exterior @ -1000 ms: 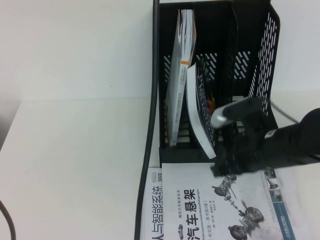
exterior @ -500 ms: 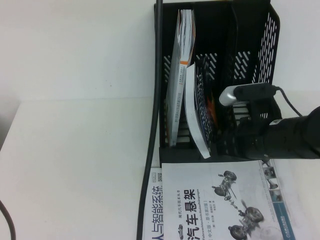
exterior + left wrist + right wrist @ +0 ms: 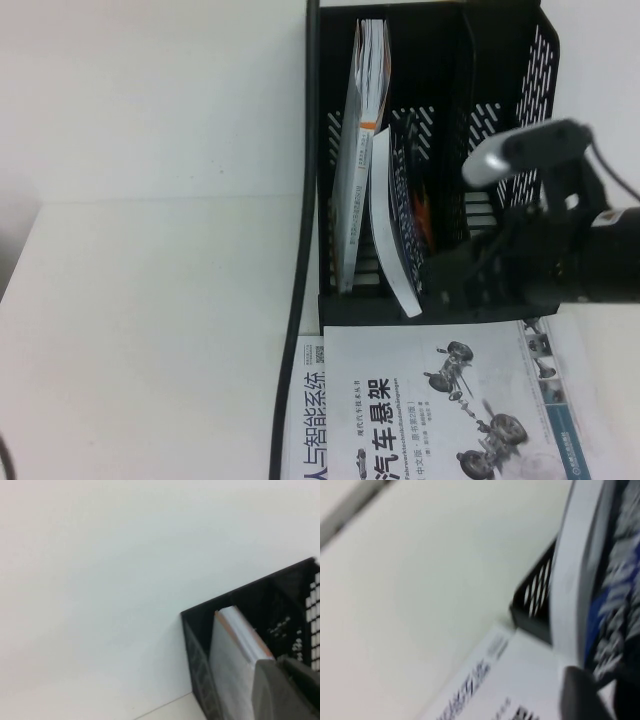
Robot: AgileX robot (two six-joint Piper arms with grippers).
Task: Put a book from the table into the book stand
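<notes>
Bright, washed-out whites (wrist views blurred)

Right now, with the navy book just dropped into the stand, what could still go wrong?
1. The navy book leans tilted in the black book stand, its lower corner past the front edge, so it may slide out.
2. The right end effector sits beside that corner; pulling back could snag it.
3. The white car-suspension book lies just under the arm and could get bumped.
The left end effector is clear.
</notes>
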